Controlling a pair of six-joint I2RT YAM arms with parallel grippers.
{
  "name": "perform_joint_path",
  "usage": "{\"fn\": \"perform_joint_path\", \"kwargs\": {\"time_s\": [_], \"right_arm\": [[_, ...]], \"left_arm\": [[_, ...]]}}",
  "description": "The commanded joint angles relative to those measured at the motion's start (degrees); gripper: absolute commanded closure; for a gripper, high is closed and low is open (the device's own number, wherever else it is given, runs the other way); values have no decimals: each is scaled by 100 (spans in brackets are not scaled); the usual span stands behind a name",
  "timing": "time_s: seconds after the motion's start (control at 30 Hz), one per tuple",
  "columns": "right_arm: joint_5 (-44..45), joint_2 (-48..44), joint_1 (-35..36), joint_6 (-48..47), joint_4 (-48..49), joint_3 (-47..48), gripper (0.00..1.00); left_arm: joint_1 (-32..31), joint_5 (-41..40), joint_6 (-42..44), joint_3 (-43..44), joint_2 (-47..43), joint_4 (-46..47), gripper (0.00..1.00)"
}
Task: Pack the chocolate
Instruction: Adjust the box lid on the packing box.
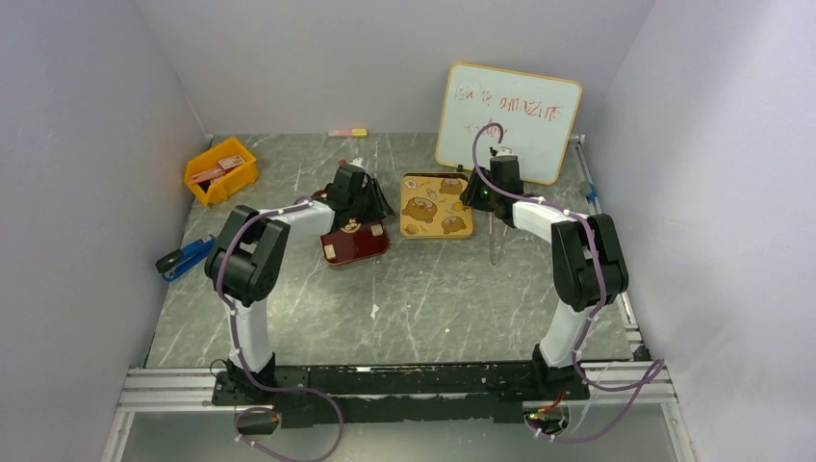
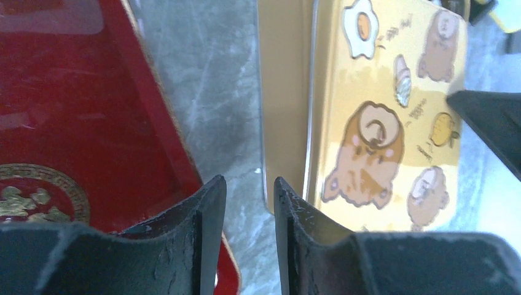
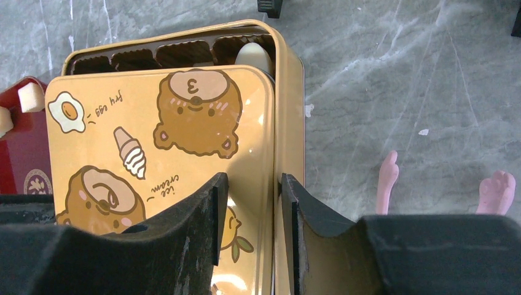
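Left gripper (image 2: 249,182): jaws a little apart; nothing in them; mostly bare table (image 2: 215,92) shows in the gap
Red tray (image 2: 74,110): just left of the left jaws; its edge goes behind the left finger
Gold tin (image 3: 289,74): just right of the left jaws; its right wall shows in the gap of the right jaws
Right gripper (image 3: 253,178): jaws a little apart over the tin's right side; nothing looks pinched; I cannot tell if they touch the lid
Lid (image 3: 184,123): lies flat on the tin, mostly left of the right jaws; the far row of brown cups is not covered
Chocolate (image 3: 253,56): one pale piece sits in a cup far ahead of the right jaws; two pale cubes lie on the red tray, far to their left; two more lie on the tray's near part
Step now: I think the lid must come off first; it covers most cups, and cubes wait outside
How to do it well: catch the lid by its edge only, not the tin wall too; lift it level so it does not bump the piece in the cup; set it down away from the tray; then pick cubes one by one with a soft squeeze
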Motion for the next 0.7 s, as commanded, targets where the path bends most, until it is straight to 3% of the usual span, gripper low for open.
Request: {"fn": "perform_joint_path", "kwargs": {"time_s": [0.0,0.3,0.67], "right_arm": [[-104,95,48,-96,-638,-121,60],[-129,107,49,-106,-601,-111,60],[-135,115,39,-118,-594,-103,60]], "left_arm": [[12,492,-252,-191,-485,920,60],[186,1275,-681,-676,-524,2012,59],[200,1592,-667,-578,-160,2086,57]]}}
